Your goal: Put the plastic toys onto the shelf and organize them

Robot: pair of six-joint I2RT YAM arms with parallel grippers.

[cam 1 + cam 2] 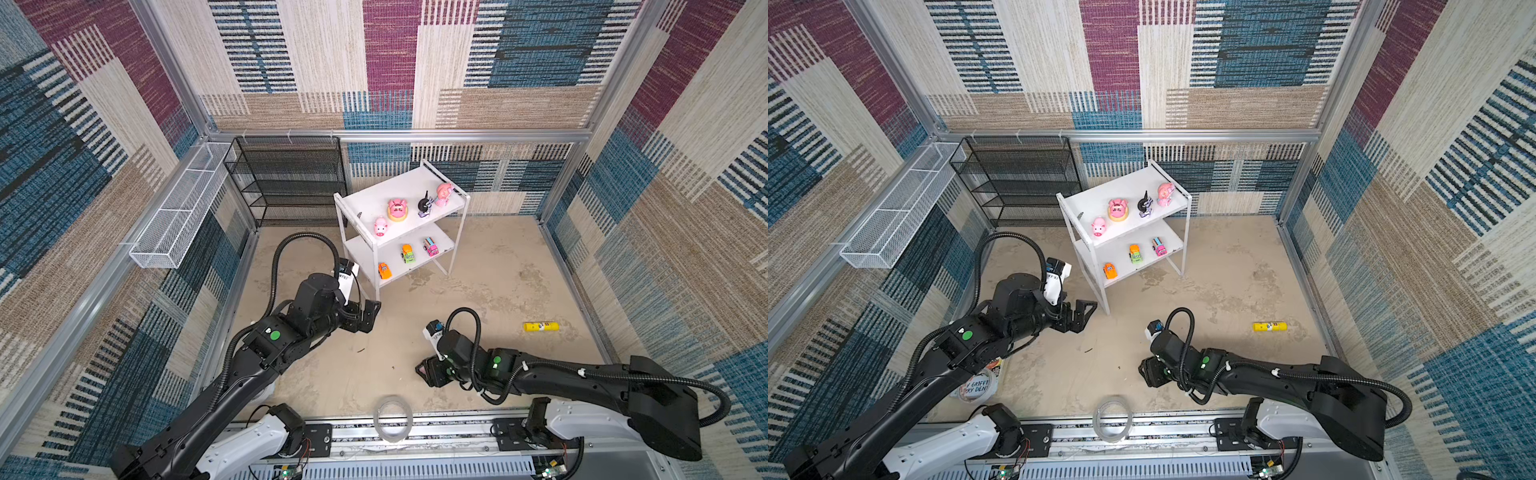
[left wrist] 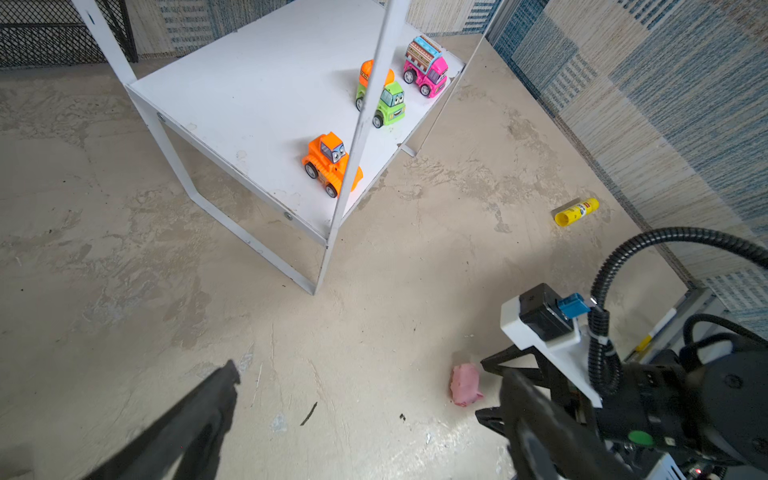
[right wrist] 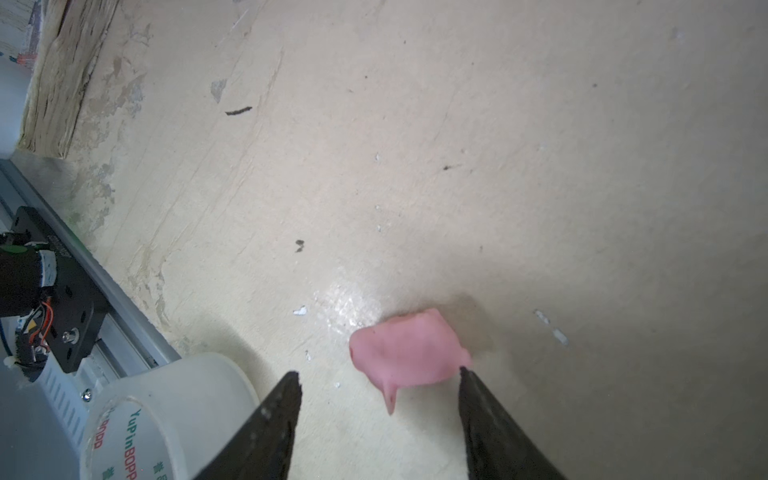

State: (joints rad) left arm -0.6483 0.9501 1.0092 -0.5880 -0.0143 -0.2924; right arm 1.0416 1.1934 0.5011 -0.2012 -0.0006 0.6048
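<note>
A small pink toy (image 3: 409, 353) lies on the floor just past the fingertips of my right gripper (image 3: 379, 372). The jaws are open, and one tip touches the toy's edge. In a top view the right gripper (image 1: 424, 370) is low near the front. The white shelf (image 1: 374, 195) carries two pink pigs (image 1: 380, 226), a black-white figure (image 1: 424, 204) and a pink bear (image 1: 444, 194) on top. Below are an orange car (image 2: 330, 164), a green-orange car (image 2: 384, 102) and a pink car (image 2: 426, 66). My left gripper (image 1: 368, 313) hangs wide open and empty by the shelf's front leg.
A yellow tube (image 1: 541, 326) lies on the floor at the right. A clear tape roll (image 1: 392, 419) sits at the front edge, close to my right gripper. A book (image 3: 62, 83) lies front left. A black mesh rack (image 1: 291, 178) and a white wire basket (image 1: 178, 216) stand at the back left.
</note>
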